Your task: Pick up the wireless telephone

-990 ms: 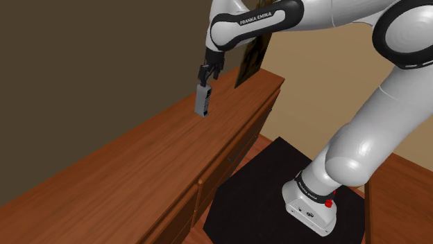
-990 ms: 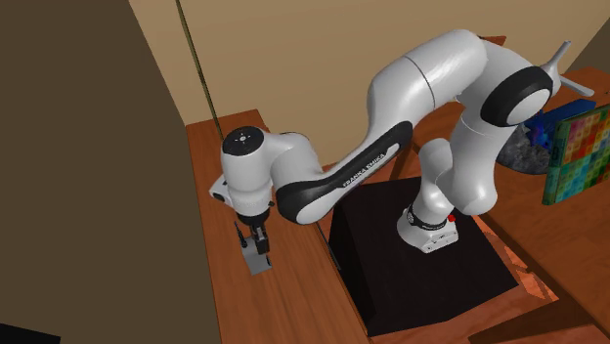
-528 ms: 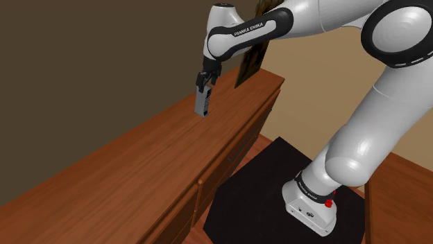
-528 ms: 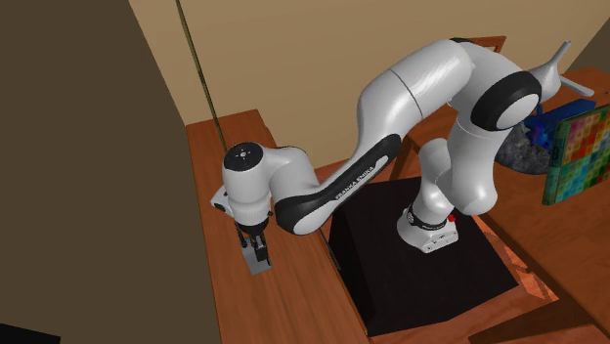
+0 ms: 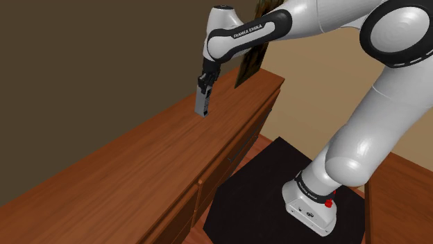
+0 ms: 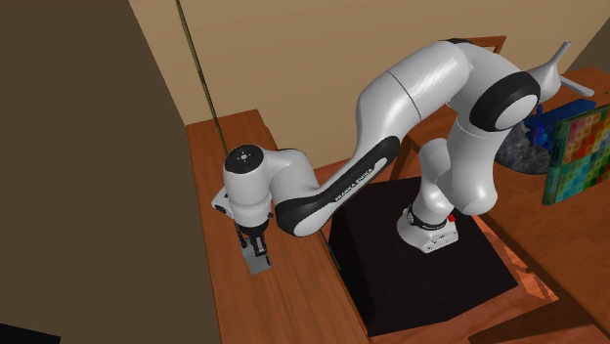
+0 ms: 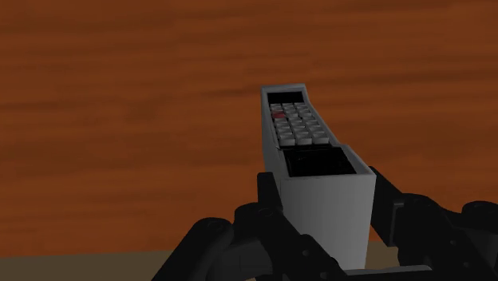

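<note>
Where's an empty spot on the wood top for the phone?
The wooden top lies bare from the phone toward the shoulder view's lower left, between brown wall and front edge. It is tighter by the dark frame, near the tool.

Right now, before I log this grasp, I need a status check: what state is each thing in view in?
telephone: upright, clasped near its top end.
gripper: shut on the telephone.
dresser drawers: closed.
</note>
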`<act>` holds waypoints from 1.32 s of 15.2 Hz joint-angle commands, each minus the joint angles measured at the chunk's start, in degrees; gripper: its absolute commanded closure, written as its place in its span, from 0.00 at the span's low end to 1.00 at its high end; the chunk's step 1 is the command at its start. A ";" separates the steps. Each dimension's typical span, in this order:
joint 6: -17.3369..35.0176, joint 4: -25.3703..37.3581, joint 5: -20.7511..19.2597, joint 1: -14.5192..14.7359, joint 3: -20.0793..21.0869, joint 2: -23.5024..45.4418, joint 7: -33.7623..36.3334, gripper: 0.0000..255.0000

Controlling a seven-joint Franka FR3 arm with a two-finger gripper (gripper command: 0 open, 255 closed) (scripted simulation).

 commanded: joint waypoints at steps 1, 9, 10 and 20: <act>0.01 -0.03 -0.02 -0.02 -0.03 0.03 0.00 1.00; -3.54 1.86 0.09 -0.02 0.00 -1.62 -0.12 1.00; -4.26 2.29 0.11 -0.02 0.00 -1.92 -0.15 1.00; -10.98 6.79 0.27 -0.02 0.02 -4.14 -0.36 1.00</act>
